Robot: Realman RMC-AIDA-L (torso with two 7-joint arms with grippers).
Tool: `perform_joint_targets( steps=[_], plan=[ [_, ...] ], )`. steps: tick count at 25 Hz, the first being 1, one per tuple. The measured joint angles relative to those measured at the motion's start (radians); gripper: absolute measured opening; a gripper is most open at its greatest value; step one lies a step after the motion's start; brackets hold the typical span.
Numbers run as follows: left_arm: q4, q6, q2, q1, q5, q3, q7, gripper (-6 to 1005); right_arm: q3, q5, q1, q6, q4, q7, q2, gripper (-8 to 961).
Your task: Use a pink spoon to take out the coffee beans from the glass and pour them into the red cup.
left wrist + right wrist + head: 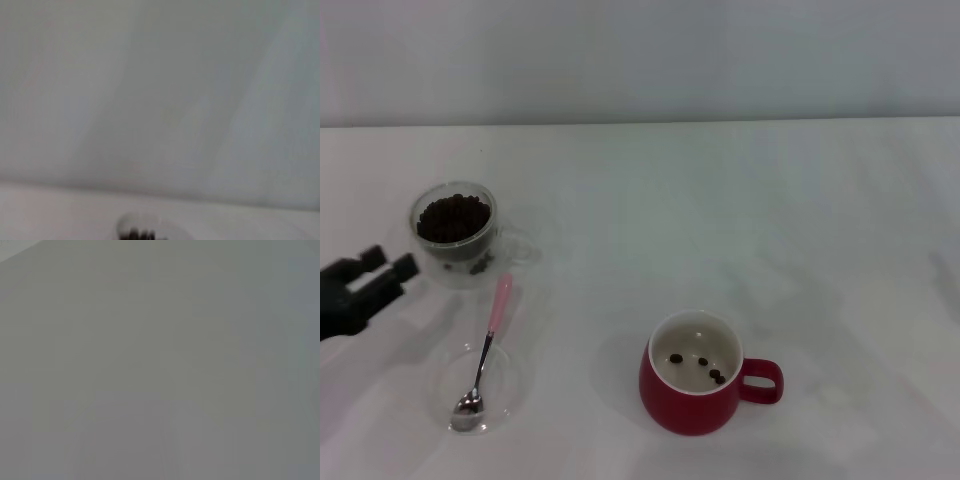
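Observation:
The glass [455, 236] stands at the left of the white table, full of dark coffee beans [452, 217]. Its rim and beans also show in the left wrist view [137, 232]. The pink spoon [486, 346] lies below the glass, its metal bowl resting in a flat clear round dish [515, 385], handle pointing toward the glass. The red cup [692, 376] stands in the front middle with a few beans inside, handle to the right. My left gripper [388, 268] is just left of the glass, open and empty. My right gripper is out of view.
The white table [720, 220] runs back to a grey wall. The right wrist view shows only a plain grey surface.

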Motion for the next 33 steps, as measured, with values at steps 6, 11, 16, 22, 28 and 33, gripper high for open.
perform_joint_targets(
  steps=[6, 11, 16, 22, 28, 33],
  plan=[
    [0.006, 0.166, -0.011, 0.069, -0.066, -0.181, 0.270, 556, -0.020, 0.000, 0.001, -0.011, 0.000, -0.015, 0.001, 530],
    [-0.037, 0.189, -0.015, 0.118, -0.193, -0.272, 0.474, 554, -0.052, 0.000, 0.003, -0.036, 0.015, -0.061, 0.003, 530],
    [-0.117, 0.191, -0.015, 0.134, -0.329, -0.348, 0.665, 551, -0.055, 0.000, 0.008, -0.080, 0.091, -0.154, 0.005, 530],
    [-0.218, 0.192, -0.015, 0.127, -0.494, -0.403, 0.843, 555, -0.054, 0.000, 0.016, -0.109, 0.155, -0.237, 0.008, 530],
    [-0.323, 0.223, -0.017, 0.077, -0.653, -0.404, 1.014, 555, -0.047, 0.002, 0.018, -0.105, 0.150, -0.244, 0.008, 530],
    [-0.391, 0.224, -0.015, 0.017, -0.717, -0.404, 1.116, 555, -0.045, 0.008, 0.021, -0.101, 0.137, -0.253, 0.007, 530]
  ],
)
